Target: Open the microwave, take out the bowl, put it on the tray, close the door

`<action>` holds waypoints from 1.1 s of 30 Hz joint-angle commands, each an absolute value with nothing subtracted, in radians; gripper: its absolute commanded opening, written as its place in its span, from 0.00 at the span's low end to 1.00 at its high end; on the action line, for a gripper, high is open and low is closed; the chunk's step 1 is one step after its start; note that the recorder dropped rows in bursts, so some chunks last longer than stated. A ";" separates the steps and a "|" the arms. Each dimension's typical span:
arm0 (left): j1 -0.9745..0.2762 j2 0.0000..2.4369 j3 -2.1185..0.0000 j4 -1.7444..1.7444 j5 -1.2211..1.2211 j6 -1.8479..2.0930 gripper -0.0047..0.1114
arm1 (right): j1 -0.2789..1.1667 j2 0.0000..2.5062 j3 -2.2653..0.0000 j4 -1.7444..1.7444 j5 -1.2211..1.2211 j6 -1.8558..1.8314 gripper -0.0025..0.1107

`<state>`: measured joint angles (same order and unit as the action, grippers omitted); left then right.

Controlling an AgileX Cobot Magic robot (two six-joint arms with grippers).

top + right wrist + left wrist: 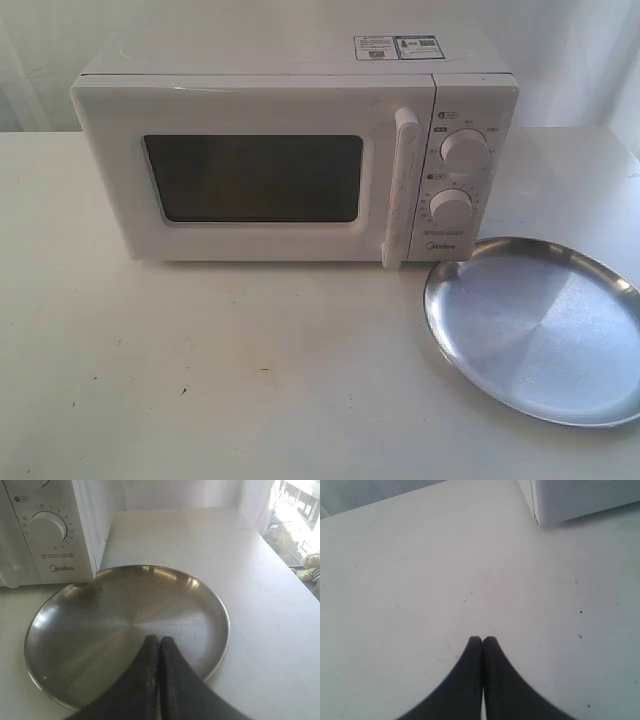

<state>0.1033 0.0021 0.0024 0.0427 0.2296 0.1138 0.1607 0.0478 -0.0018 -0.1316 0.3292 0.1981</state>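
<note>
Left claw [482, 639]: fully closed. Both dark fingers are pressed together along their whole length and nothing is held between them. The claw is angled forward and downward over bare white tabletop [420, 580]. Whether the tips touch the surface cannot be determined. One lower corner of the microwave [570, 500] stands on the tabletop well ahead of the tips and off to one side, apart from the claw.

Right claw [160, 639]: fully closed, fingers flush against each other, nothing gripped. It is pitched forward and downward in the same attitude as the left claw. The tips lie over the near half of the tray [100, 605], inside its raised rim. Contact with the metal cannot be determined. The tray lies flat on the tabletop. Beyond the far rim of the tray, ahead of this claw and to one side, stands the control end of the microwave, showing a round dial [47, 530] and the Midea logo [62, 568]. The far rim of the tray sits just beside the base of the microwave.

Exterior view: the door [260, 170] is shut flush with the microwave body. Its vertical bar handle [400, 185] stands next to the control panel. The window [255, 178] is dark, and the interior behind it cannot be made out. Neither arm shows in this view.
</note>
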 commanded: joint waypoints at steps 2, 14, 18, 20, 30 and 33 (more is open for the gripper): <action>0.096 0.000 0.000 0.035 0.232 0.109 0.04 | 0.155 0.051 0.000 -0.131 0.316 0.199 0.02; 0.096 0.000 0.000 0.035 0.232 0.109 0.04 | 0.155 0.051 0.000 -0.131 0.282 0.199 0.02; 0.096 0.000 0.000 0.035 0.232 0.109 0.04 | 0.155 0.051 0.000 -0.131 0.159 0.199 0.02; 0.096 0.000 0.000 0.035 0.232 0.109 0.04 | 0.155 0.051 0.000 -0.124 0.080 0.242 0.02; 0.096 0.000 0.000 0.035 0.232 0.109 0.04 | 0.155 0.051 0.000 -0.124 -0.599 0.412 0.02; 0.096 0.000 0.000 0.035 0.232 0.109 0.04 | 0.155 0.051 -0.022 -0.135 -0.813 0.407 0.02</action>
<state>0.1033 0.0021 0.0024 0.0427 0.2296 0.1138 0.1607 0.0478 -0.0018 -0.1254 -0.6114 0.4037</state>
